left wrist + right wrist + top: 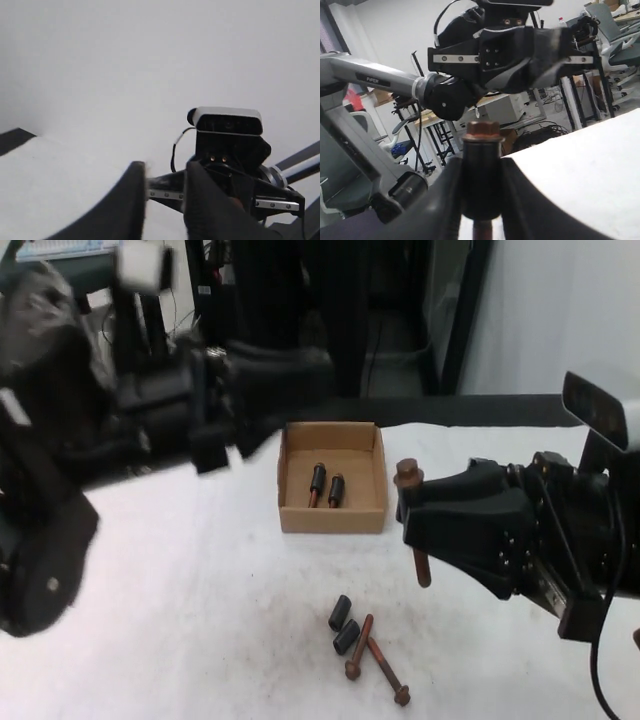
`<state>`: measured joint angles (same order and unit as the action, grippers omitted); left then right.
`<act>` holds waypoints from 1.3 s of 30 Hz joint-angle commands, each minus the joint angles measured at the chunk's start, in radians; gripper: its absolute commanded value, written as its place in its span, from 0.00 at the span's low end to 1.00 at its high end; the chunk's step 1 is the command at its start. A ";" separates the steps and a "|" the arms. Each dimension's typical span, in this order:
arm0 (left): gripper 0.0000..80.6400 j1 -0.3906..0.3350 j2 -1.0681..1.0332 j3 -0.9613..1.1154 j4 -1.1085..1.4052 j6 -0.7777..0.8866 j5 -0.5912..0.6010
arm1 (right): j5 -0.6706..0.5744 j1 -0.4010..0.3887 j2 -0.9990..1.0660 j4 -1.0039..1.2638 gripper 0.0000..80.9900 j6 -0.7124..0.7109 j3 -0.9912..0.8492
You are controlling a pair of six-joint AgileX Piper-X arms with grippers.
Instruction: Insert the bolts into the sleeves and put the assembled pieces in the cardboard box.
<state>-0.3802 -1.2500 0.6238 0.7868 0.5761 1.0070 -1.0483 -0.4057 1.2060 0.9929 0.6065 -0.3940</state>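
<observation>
Right claw (pixel 481 172) grips sleeve (pixel 480 192) with bolt (pixel 481 131) upright through it, left claw (pixel 165 172) stands slightly apart and empty; tilting toward cardboard box (pixel 332 518) could let bolt slide out.

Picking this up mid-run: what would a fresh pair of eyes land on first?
The right gripper stands out, shut on a bolt held upright just right of the cardboard box. Two assembled pieces lie in that box. Two loose sleeves and two loose bolts lie on the bench nearer the camera.
</observation>
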 commanded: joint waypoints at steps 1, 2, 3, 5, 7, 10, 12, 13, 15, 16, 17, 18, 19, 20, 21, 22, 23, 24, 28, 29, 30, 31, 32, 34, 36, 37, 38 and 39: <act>0.00 0.044 0.033 0.005 0.017 -0.006 0.014 | 0.097 0.009 -0.013 -0.025 0.01 -0.005 -0.012; 0.00 0.049 0.038 0.005 0.016 -0.007 0.028 | 0.152 0.009 -0.013 -0.049 0.01 -0.015 -0.012; 0.00 0.051 0.040 0.005 0.012 -0.006 0.042 | 0.200 0.008 -0.013 -0.073 0.01 -0.032 -0.012; 0.00 0.051 0.040 0.000 0.004 -0.006 0.059 | 0.319 0.008 -0.013 -0.191 0.01 -0.063 -0.038; 0.00 0.051 0.040 -0.015 -0.019 -0.010 0.057 | 0.389 0.008 -0.013 -0.352 0.01 -0.129 -0.089; 0.00 0.051 0.047 -0.060 -0.057 -0.097 0.043 | 0.497 0.008 -0.011 -0.708 0.01 -0.314 -0.219; 0.00 0.051 0.055 -0.094 -0.131 -0.173 -0.002 | 0.625 0.008 0.004 -0.943 0.01 -0.425 -0.331; 0.00 0.051 0.059 -0.106 -0.169 -0.213 -0.030 | 0.675 0.008 0.019 -1.025 0.01 -0.468 -0.387; 0.00 0.051 0.070 -0.134 -0.282 -0.296 -0.128 | 0.731 0.008 0.061 -1.119 0.01 -0.526 -0.479; 0.00 0.051 0.076 -0.140 -0.336 -0.328 -0.183 | 0.751 0.008 0.089 -1.152 0.01 -0.540 -0.528; 0.00 0.051 0.085 -0.145 -0.411 -0.366 -0.262 | 0.762 0.008 0.121 -1.176 0.01 -0.540 -0.564; 0.00 0.051 0.096 -0.146 -0.508 -0.411 -0.351 | 0.764 0.008 0.156 -1.202 0.01 -0.540 -0.609; 0.00 0.051 0.105 -0.145 -0.571 -0.452 -0.429 | 0.764 0.008 0.195 -1.234 0.01 -0.540 -0.654; 0.00 0.051 0.117 -0.145 -0.641 -0.500 -0.532 | 0.764 0.008 0.227 -1.267 0.01 -0.540 -0.698; 0.00 0.051 0.129 -0.145 -0.703 -0.542 -0.626 | 0.764 0.008 0.269 -1.303 0.01 -0.540 -0.741; 0.00 0.051 0.142 -0.145 -0.745 -0.576 -0.686 | 0.764 0.008 0.311 -1.337 0.01 -0.540 -0.782; 0.00 0.051 0.154 -0.144 -0.787 -0.607 -0.752 | 0.764 0.008 0.346 -1.364 0.01 -0.540 -0.815; 0.00 0.051 0.166 -0.144 -0.830 -0.630 -0.779 | 0.764 0.008 0.390 -1.392 0.01 -0.540 -0.852; 0.00 0.051 0.205 -0.144 -0.926 -0.663 -0.789 | 0.764 0.008 0.544 -1.439 0.01 -0.540 -0.966; 0.00 0.051 0.214 -0.144 -0.942 -0.664 -0.798 | 0.767 0.008 0.571 -1.447 0.01 -0.540 -0.990; 0.00 0.051 0.222 -0.144 -0.957 -0.663 -0.819 | 0.767 0.008 0.602 -1.457 0.01 -0.540 -1.013; 0.00 0.051 0.229 -0.144 -0.965 -0.663 -0.837 | 0.771 0.008 0.633 -1.470 0.01 -0.540 -1.034; 0.00 0.051 0.234 -0.144 -0.974 -0.667 -0.847 | 0.779 0.008 0.662 -1.479 0.01 -0.540 -1.051; 0.00 0.051 0.234 -0.144 -0.981 -0.681 -0.852 | 0.789 0.008 0.710 -1.499 0.01 -0.540 -1.088; 0.00 0.051 0.236 -0.144 -0.989 -0.682 -0.852 | 0.789 0.008 0.754 -1.504 0.01 -0.540 -1.113; 0.00 0.051 0.236 -0.144 -0.994 -0.682 -0.852 | 0.789 0.008 0.774 -1.507 0.01 -0.540 -1.128; 0.00 0.051 0.236 -0.144 -1.001 -0.682 -0.852 | 0.789 0.008 0.793 -1.514 0.01 -0.540 -1.143; 0.00 0.051 0.236 -0.144 -1.006 -0.682 -0.852 | 0.789 0.008 0.806 -1.521 0.01 -0.540 -1.159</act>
<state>-0.3300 -1.0274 0.4796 -0.2092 -0.0978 0.1685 -0.2596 -0.3996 1.9922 -0.5202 0.0741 -1.5132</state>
